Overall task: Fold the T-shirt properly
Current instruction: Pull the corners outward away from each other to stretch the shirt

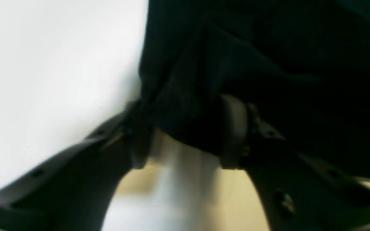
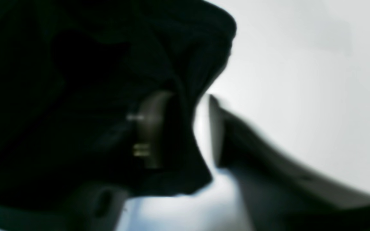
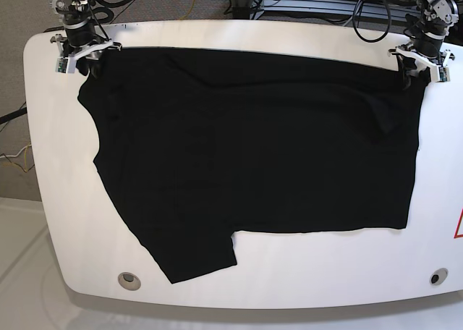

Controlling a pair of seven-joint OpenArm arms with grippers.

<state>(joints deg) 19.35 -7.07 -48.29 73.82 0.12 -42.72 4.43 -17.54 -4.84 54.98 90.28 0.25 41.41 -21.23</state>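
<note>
Shirt (image 3: 253, 149): spread flat across the surface (image 3: 304, 283), far edge at both corners. Left tool (image 1: 183, 134) and right tool (image 2: 185, 128): parted, cloth loose between jaws. We lift clear straight up, avoiding snagging the hem.

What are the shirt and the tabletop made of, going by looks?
T-shirt: soft matte black cloth, likely a knit; it drapes in shallow creases and gives no shine. Table: smooth white hard top with rounded corners and a faint sheen, probably laminate or painted board; the frames don't settle which.
</note>
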